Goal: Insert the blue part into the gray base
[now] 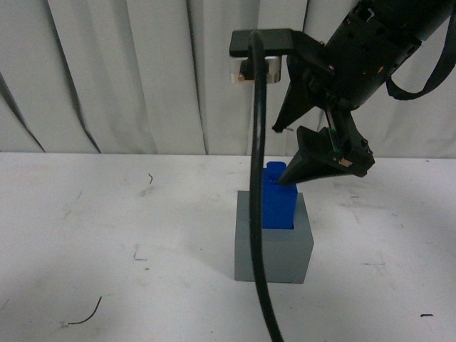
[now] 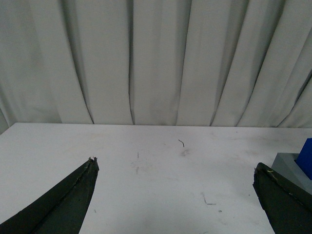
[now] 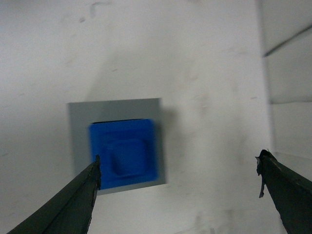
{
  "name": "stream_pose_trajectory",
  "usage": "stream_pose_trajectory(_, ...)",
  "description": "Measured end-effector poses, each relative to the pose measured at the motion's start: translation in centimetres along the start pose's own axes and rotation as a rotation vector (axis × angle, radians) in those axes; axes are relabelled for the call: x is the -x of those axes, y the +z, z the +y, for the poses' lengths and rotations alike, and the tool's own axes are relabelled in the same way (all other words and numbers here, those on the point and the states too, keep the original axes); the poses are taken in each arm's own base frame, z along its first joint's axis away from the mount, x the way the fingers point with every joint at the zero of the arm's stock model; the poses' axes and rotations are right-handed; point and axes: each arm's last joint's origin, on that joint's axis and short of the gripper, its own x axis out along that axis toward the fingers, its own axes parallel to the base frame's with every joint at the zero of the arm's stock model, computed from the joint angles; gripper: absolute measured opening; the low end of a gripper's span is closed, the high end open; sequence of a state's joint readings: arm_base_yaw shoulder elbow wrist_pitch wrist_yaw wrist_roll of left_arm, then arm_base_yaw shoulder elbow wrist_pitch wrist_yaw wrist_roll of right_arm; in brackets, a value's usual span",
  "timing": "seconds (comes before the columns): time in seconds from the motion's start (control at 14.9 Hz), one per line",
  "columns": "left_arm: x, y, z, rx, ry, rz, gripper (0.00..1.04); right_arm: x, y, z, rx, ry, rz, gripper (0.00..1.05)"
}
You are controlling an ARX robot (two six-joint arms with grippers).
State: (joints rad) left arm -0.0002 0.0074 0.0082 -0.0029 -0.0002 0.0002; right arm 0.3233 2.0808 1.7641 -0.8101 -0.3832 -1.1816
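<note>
The blue part (image 1: 279,203) stands upright in the recess of the gray base (image 1: 274,249) at the middle of the table, its upper half sticking out. My right gripper (image 1: 279,155) hangs open just above and to the right of it, holding nothing. From the right wrist I look straight down on the blue part (image 3: 124,153) inside the gray base (image 3: 80,126); the right gripper (image 3: 179,161) is centred off to one side of them. My left gripper (image 2: 175,168) is open over bare table, with the gray base (image 2: 287,163) and the blue part (image 2: 307,156) at the picture's edge.
A black cable (image 1: 258,214) hangs down in front of the base in the front view. A white curtain (image 1: 142,71) closes off the back of the white table (image 1: 107,235). A small dark scrap (image 1: 85,317) lies near the front left.
</note>
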Motion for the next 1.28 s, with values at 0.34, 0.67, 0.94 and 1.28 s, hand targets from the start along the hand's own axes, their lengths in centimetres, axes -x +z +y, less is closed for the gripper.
stream_pose_trajectory(0.34,0.0,0.0,0.0,0.0,0.0,0.0,0.98,10.1,-6.7,-1.8,-0.078,-0.695,-0.348,0.98)
stream_pose_trajectory(0.67,0.0,0.0,0.0,0.0,0.0,0.0,0.98,15.9,-12.9,3.1,-0.41,-1.193,-0.654,0.98)
stream_pose_trajectory(0.94,0.0,0.0,0.0,0.0,0.0,0.0,0.98,21.0,-13.8,11.0,-0.795,-1.317,-0.639,0.78)
stream_pose_trajectory(1.28,0.0,0.0,0.0,0.0,0.0,0.0,0.98,17.4,-11.9,23.2,-0.92,-1.244,-0.649,0.16)
